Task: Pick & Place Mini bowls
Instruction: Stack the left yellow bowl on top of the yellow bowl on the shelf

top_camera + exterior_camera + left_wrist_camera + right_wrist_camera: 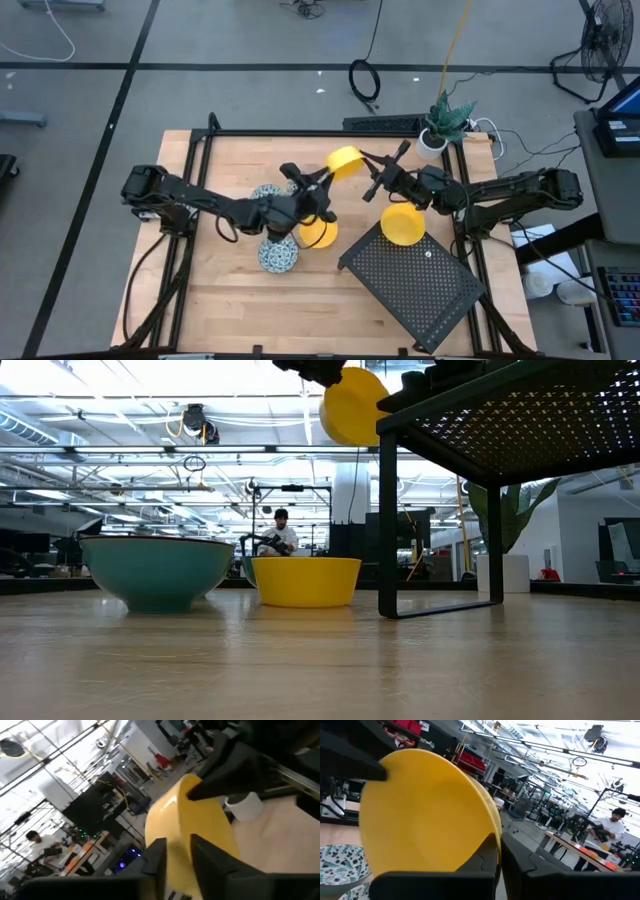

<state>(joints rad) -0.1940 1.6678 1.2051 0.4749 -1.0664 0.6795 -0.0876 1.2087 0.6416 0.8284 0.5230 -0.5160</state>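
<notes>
Overhead, both tools [372, 178] pinching one yellow bowl [343, 160] above wooden table [220, 300] (grey floor around).

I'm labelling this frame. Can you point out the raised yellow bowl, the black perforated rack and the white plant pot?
raised yellow bowl [344, 159], high view, its outer wall.
black perforated rack [420, 285], high view, its bare top.
white plant pot [432, 142], high view, its rim.

pale wood table [230, 290], perforated dark metal rack [415, 275]

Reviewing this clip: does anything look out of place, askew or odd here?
One yellow bowl hangs tilted in mid-air, pinched at its rim by both the left pincer and the right pincer, as in a handover. Another yellow bowl sits on the black perforated rack.
</notes>
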